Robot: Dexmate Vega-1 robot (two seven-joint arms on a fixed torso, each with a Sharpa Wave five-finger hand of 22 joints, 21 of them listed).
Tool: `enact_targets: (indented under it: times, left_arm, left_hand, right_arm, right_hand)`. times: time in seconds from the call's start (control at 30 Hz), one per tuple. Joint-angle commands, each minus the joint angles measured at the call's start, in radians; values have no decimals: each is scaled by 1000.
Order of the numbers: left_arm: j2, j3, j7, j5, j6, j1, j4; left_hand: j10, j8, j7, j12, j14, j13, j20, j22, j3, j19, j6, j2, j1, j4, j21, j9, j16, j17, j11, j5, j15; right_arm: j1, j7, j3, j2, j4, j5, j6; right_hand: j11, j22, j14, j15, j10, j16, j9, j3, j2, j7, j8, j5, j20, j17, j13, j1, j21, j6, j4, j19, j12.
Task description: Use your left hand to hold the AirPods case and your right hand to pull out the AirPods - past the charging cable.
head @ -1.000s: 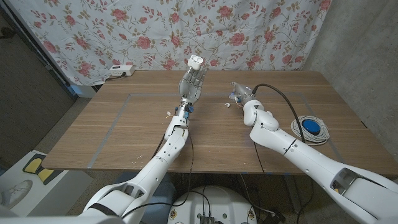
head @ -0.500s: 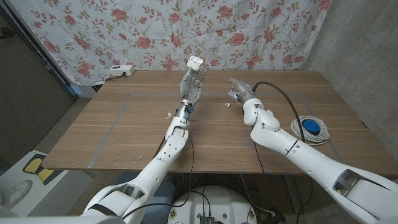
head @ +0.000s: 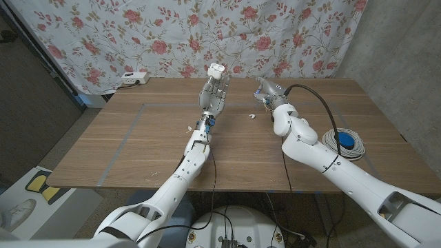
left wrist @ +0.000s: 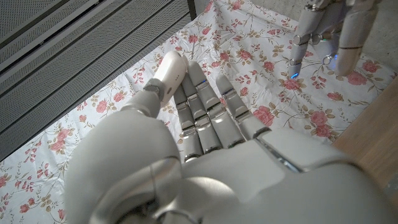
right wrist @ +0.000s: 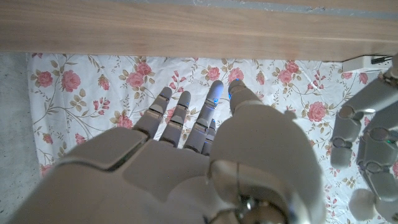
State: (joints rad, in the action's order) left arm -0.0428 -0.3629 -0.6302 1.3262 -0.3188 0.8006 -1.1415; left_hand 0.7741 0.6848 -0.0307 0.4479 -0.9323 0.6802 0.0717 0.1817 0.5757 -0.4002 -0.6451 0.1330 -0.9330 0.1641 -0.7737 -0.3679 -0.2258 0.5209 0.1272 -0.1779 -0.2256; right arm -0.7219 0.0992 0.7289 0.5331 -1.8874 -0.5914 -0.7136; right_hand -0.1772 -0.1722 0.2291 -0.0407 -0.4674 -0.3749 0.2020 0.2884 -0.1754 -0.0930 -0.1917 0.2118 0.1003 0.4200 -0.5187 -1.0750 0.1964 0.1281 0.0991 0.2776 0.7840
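Observation:
My left hand (head: 213,94) is raised above the middle of the table and grips a small white AirPods case (head: 216,69) at its fingertips. In the left wrist view the case (left wrist: 169,71) sits between the thumb and the fingers of that hand (left wrist: 205,124). My right hand (head: 267,91) is lifted to the right of it, fingers straight and apart, with nothing visible in it (right wrist: 199,143). A small white piece, likely an AirPod (head: 253,115), lies on the table between the two hands. A coiled charging cable (head: 342,145) with a blue puck lies at the right.
A white power strip (head: 131,79) sits at the table's back left edge. A tiny light scrap (head: 187,126) lies beside my left forearm. A floral curtain (head: 207,27) hangs behind the wooden table (head: 124,145). A black cable (head: 313,103) runs along my right arm.
My right hand has risen higher above the table. The left hand with the case has stayed put.

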Motion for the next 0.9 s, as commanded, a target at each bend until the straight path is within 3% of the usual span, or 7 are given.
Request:
enact_targets:
  times: [0.03,0.3,0.47,0.73,0.83,0.9]
  left_arm:
    - [5,15,34,35,32,15,-18]
    - [5,19,57,34,26,18,-20]
    - [6,21,55,40,34,15,-8]
    - [5,19,47,33,31,9,6]
    - [2,17,36,32,36,6,14]
    - [1,16,86,26,31,23,-18]
  left_hand:
    - [42,42,-39,8,-22,11,-4,2,17,-14,-52,66,-63,-6,-11,-195,-10,3,31,-1,0]
    - [58,50,-44,18,-41,23,2,2,26,-21,-37,65,-73,-17,-18,-205,-19,9,29,-1,1]
    - [65,53,-49,27,-56,36,5,3,25,-18,-37,61,-88,-12,-22,-201,-34,27,36,-1,-2]
    - [68,55,-44,48,-66,62,8,4,21,-16,-30,58,-105,-12,-28,-198,-42,46,41,0,0]
    - [62,61,-47,57,-68,75,9,5,17,-12,-19,58,-110,-13,-30,-210,-45,55,40,0,1]
    - [61,65,-49,64,-68,84,10,5,14,-9,-13,57,-114,-13,-32,-218,-46,62,42,0,2]
  right_arm:
    - [-75,28,-124,69,-235,46,0]
    - [-116,36,-220,81,-306,171,33]
    - [-131,34,-254,93,-332,243,69]
    - [-131,33,-268,109,-352,304,76]
    - [-133,22,-282,108,-355,347,82]
    - [-129,14,-284,112,-355,366,86]
  right_hand:
    - [3,-3,1,-104,-10,-4,4,-4,0,-4,0,4,1,1,3,10,2,-7,1,6,-2]
    - [4,-4,3,-103,-11,-5,4,-3,-2,-3,-1,4,-1,2,5,13,4,-7,1,9,-2]
    - [-1,-4,-2,-108,1,-5,4,-7,-5,-13,-3,2,-17,6,2,31,2,-8,-12,3,-4]
    - [5,-4,-5,-104,9,-5,3,-9,-5,-11,-2,1,-17,8,0,38,3,-12,-15,5,-6]
    - [14,-4,-9,-95,22,-2,3,-18,3,-4,0,-1,-2,8,-2,59,0,-21,-26,-6,-9]
    - [18,-4,-10,-92,24,-1,3,-20,4,-2,1,-1,4,8,-1,65,-1,-26,-29,-10,-10]
